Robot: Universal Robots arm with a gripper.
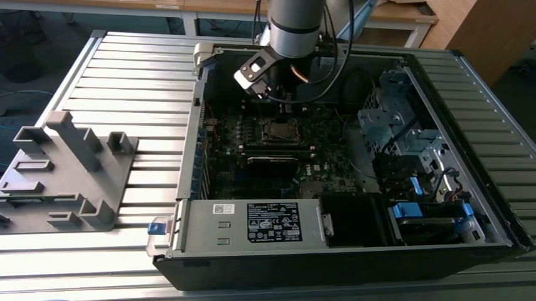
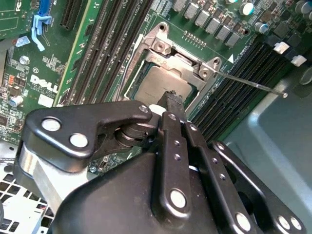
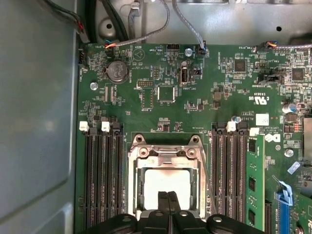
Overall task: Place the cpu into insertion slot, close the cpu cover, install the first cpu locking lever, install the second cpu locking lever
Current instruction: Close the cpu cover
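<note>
The cpu (image 3: 165,181), a dull silver square, lies flat in the socket on the green motherboard (image 3: 161,107). The cpu cover (image 3: 165,152), a silvery frame, lies down around it, and the chip's top (image 2: 156,85) shows through its window. One thin locking lever (image 2: 253,86) juts out from the socket corner, raised off the board. My gripper (image 3: 168,196) is shut with nothing between its fingers, and its tip (image 2: 173,97) hangs just over the chip's edge. In the exterior view the gripper (image 1: 283,108) reaches into the open computer case above the socket (image 1: 279,130).
Black memory slots (image 3: 102,180) flank the socket on both sides, with a green memory module (image 3: 253,187) in one. Case walls (image 3: 39,122), a drive cage (image 1: 393,119) and the power supply (image 1: 251,222) ring the board. A grey fixture (image 1: 67,169) stands on the table at the exterior view's left.
</note>
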